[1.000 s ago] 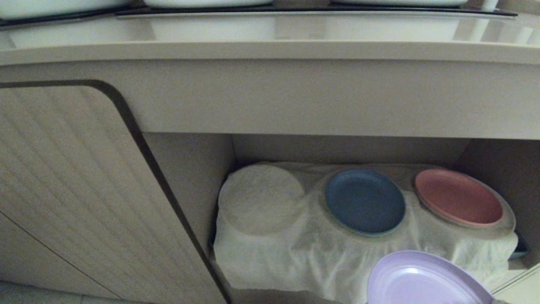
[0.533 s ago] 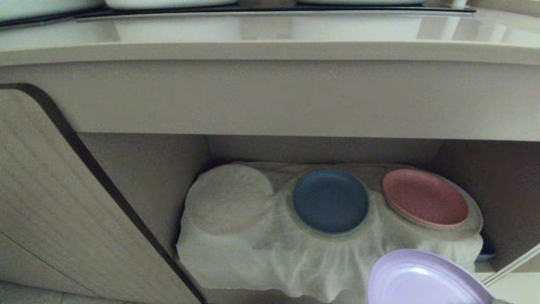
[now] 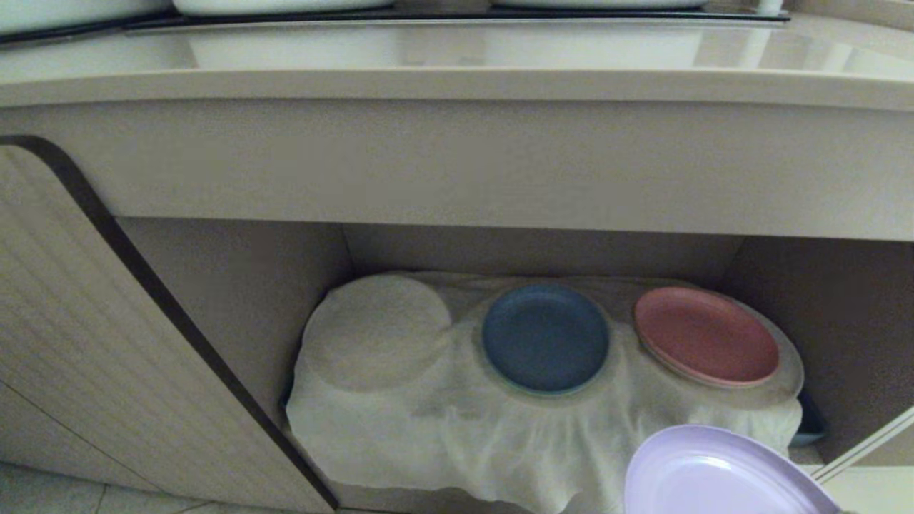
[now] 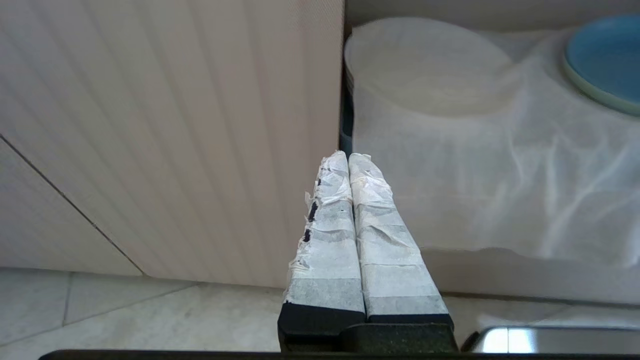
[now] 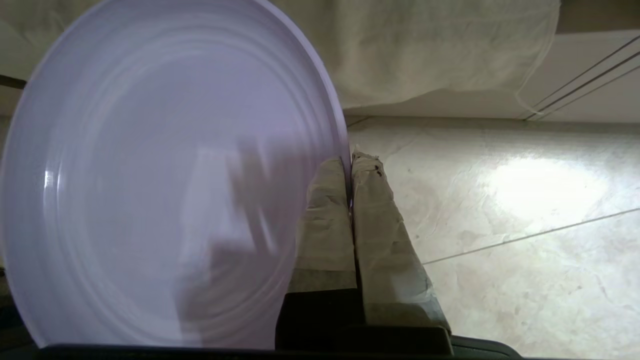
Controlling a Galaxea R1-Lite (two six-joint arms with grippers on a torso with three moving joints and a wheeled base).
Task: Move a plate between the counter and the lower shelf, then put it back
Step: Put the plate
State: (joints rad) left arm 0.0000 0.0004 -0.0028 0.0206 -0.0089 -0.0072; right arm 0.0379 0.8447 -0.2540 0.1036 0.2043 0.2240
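The lavender plate (image 3: 721, 475) hangs in the air at the bottom right of the head view, in front of and below the lower shelf (image 3: 464, 421). In the right wrist view the plate (image 5: 160, 175) fills most of the picture, and my right gripper (image 5: 348, 159) is shut on its rim. The gripper itself is out of the head view. The lower shelf is lined with wrinkled white cloth. The beige counter (image 3: 457, 64) runs across the top of the head view. My left gripper (image 4: 348, 156) is shut on nothing, low by the cabinet door.
On the shelf cloth lie a blue plate (image 3: 546, 338) and a pink plate (image 3: 705, 335), with a cloth-covered round stack (image 3: 378, 332) to their left. A ribbed cabinet door (image 3: 93, 343) stands at the left. Pale tiled floor (image 5: 525, 225) lies below.
The whole head view has shifted: the shelf and its plates now sit further left in the picture. The lavender plate keeps its place at the bottom right.
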